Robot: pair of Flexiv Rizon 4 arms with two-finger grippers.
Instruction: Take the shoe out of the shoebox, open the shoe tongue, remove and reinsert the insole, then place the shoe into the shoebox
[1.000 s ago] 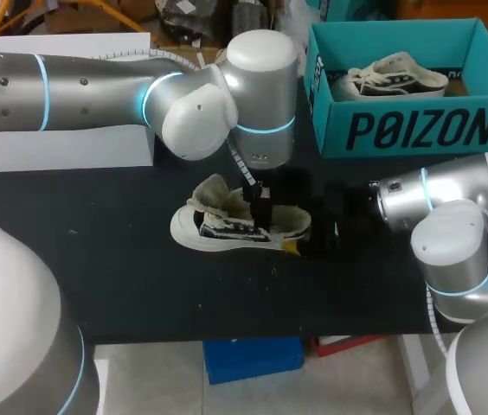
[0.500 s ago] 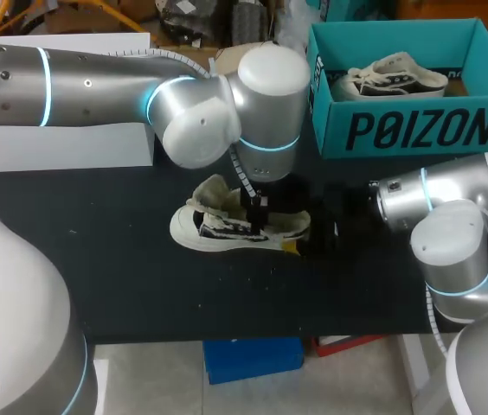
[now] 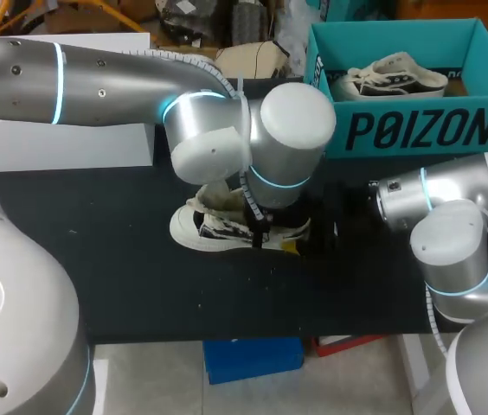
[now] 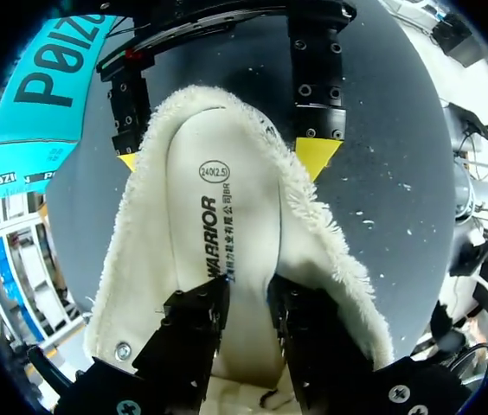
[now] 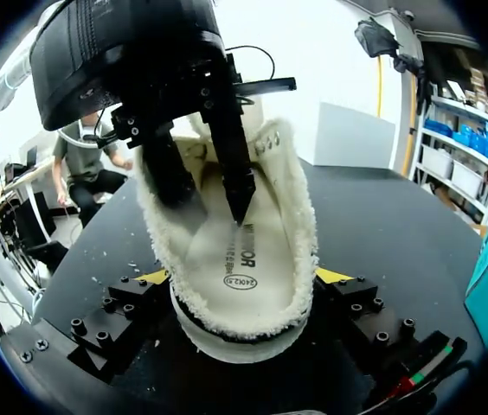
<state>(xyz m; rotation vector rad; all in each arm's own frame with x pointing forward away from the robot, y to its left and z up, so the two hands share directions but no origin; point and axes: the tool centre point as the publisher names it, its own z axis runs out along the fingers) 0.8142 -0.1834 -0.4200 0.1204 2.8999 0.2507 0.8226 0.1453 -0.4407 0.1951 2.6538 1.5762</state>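
Wide black table (image 3: 123, 277) under it all, and my left arm (image 3: 97, 78) comes across it from my left, wrist hanging right over the action. Well off to the side of both claws stands the teal cardboard shoebox (image 3: 417, 130), open on top, with a second white shoe (image 3: 391, 76) lying inside.

The one that matters, the white fleece-lined shoe (image 3: 201, 229) with the black side pattern, is out of that box and down on the table. It sits directly beneath the left claw (image 4: 248, 298) and is pinned at one end by the right claw (image 5: 244, 277). That right claw is spread wide and clamped on the shoe, one yellow tip pressed to each flank.

The mouth of the shoe gapes open, so the tongue step looks done. Down inside lies the pale cream insole (image 4: 218, 199), printed face up, flat along the bed. The left claw is down in the opening, its fingers (image 4: 196, 324) only a narrow gap apart. The tips are at the insole with a strip of it showing between them, and they grip nothing that I can make out.

So where are we? Either the insole is about to come out or it is being pressed home, and this moment alone won't settle it. What is certainly left is getting the shoe into the shoebox.
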